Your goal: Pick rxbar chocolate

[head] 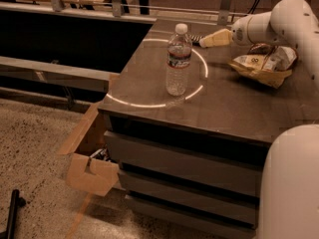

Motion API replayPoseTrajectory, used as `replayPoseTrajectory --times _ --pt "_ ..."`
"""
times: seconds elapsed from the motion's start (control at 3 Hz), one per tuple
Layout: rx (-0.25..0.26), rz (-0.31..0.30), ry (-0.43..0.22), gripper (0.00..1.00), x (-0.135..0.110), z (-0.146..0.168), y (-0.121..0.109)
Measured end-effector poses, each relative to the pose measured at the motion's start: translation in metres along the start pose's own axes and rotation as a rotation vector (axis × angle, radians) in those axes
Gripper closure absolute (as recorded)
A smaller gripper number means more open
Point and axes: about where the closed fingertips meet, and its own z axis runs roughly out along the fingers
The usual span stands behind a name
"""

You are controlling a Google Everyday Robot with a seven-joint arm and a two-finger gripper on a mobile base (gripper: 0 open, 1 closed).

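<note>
The rxbar chocolate (195, 37) is a small dark bar with pale marks. It lies flat at the far edge of the table top, behind the water bottle (178, 59). My gripper (205, 41) reaches in from the right on a white arm (271, 21). Its pale tip is right at the bar's right end, low over the table. Part of the bar is hidden by the bottle's upper part and the gripper tip.
Yellow-and-white wrinkly snack bags (264, 63) lie on the right of the grey table (224, 108), under the arm. A bright ring of light circles the bottle. An open cardboard box (89, 168) stands on the floor at the left. The robot's white body (291, 183) fills the lower right.
</note>
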Motion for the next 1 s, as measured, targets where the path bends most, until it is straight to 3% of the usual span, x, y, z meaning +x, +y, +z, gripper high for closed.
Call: replayPoseTrajectory --times 0.67,1.0 --pt "-0.111 -0.028 0.023 0.0 0.005 0.03 0.016" --pt "-0.133 -0.038 0.022 0.0 0.004 0.04 0.02"
